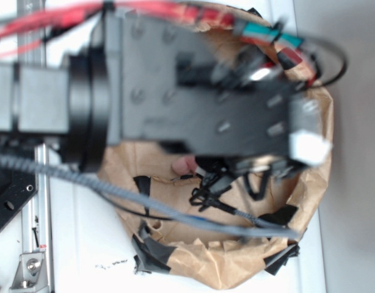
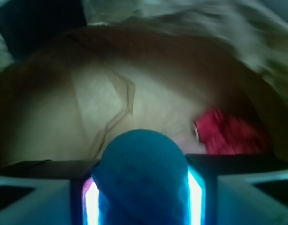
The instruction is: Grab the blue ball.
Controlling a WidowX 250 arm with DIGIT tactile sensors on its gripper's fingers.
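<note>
- The blue ball [image 2: 143,176] fills the lower centre of the wrist view, sitting between the two fingers [image 2: 90,204] of the hand [image 2: 143,197], whose pale inner faces show as bright strips on either side of it.
- The hand looks clamped on the ball: both strips sit flush against its sides with no gap visible, though the picture is soft and the very bottom of the ball is cut off by the frame edge.
- Behind the ball lies the brown paper bowl [image 2: 64,103], creased, with a red fuzzy thing [image 2: 231,131] at the middle right, near the ball but apart from it.
- In the exterior view the robot arm [image 1: 193,91] crosses the upper half of the frame and hides the ball entirely; only the paper bowl's crumpled rim [image 1: 236,262] with black tape patches, a grey cable [image 1: 145,204] and a small pinkish thing [image 1: 184,163] under the arm can be made out.
- The bowl rests on a white tabletop [image 1: 83,244] in the centre-right of that frame.
- Judging by this, the grasp itself seems made; what remains is to secure it.
- To do it well: keep the squeeze steady, since a knitted ball gives and may roll out if pressure drops.
- Lift straight up, clear of the bowl's rim, without dragging sideways into the red thing or the paper.
- Watch that the grey cable does not snag the rim.
</note>
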